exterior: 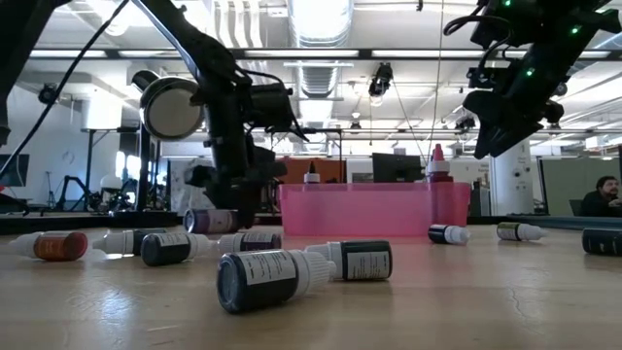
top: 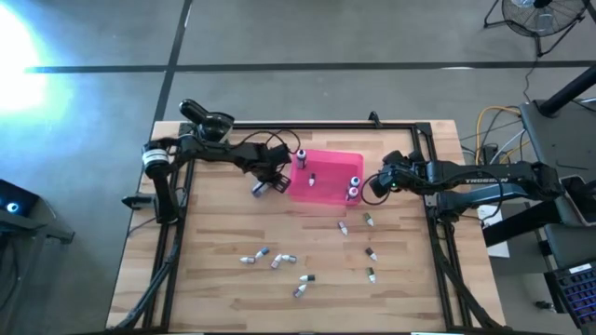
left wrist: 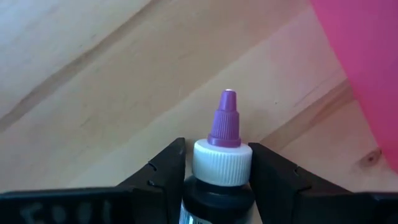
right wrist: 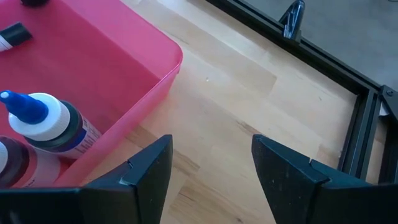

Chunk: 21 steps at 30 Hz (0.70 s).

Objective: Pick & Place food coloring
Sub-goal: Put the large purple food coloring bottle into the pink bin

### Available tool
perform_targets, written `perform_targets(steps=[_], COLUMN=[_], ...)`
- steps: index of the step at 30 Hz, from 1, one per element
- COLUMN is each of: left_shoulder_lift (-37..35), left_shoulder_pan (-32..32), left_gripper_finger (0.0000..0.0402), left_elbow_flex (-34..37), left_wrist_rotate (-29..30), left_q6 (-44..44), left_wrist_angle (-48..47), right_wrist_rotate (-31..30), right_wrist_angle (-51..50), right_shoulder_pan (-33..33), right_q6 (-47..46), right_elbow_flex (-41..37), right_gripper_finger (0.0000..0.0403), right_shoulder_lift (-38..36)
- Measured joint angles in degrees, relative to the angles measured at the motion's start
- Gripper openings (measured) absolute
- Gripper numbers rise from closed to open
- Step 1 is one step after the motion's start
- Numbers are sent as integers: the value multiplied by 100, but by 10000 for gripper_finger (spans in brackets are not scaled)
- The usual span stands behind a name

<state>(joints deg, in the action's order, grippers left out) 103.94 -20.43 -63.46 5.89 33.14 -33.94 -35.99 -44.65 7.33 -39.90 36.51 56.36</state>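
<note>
Left wrist view shows the left gripper [left wrist: 217,171] holding a purple-tipped bottle [left wrist: 222,152] pointing straight out, pink tray [left wrist: 367,68] at upper right; the right gripper [right wrist: 211,165] gapes empty.

Open bench [top: 214,233] is seen left of the scattered bottles [top: 277,261]. The pink tray [top: 326,177] is flanked closely by both arms; its middle is unoccupied.

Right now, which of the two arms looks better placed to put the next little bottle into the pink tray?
The left. Its gripper already has a purple-tipped bottle between its fingers, right beside the pink tray. The right gripper hangs open and empty at the tray's other end.
</note>
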Motion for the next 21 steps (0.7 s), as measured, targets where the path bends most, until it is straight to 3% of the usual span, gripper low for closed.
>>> perform_targets(steps=[8, 15, 21], left_shoulder_lift=[-330, -1334, -1948], left_shoulder_pan=[136, 868, 2004], left_gripper_finger=[79, 76, 76], left_elbow_flex=[31, 42, 444], left_wrist_rotate=[268, 2006, 3939], left_q6=[384, 1044, 1032], left_wrist_angle=[-257, -150, 1217], right_wrist_rotate=[-4, -7, -27], right_wrist_angle=[-1, -1, 19], right_shoulder_pan=[-2, -1, 14], right_q6=[0, -11, -15], right_elbow_flex=[0, 0, -10], right_gripper_finger=[214, 214, 214], right_shoulder_lift=[0, 0, 0])
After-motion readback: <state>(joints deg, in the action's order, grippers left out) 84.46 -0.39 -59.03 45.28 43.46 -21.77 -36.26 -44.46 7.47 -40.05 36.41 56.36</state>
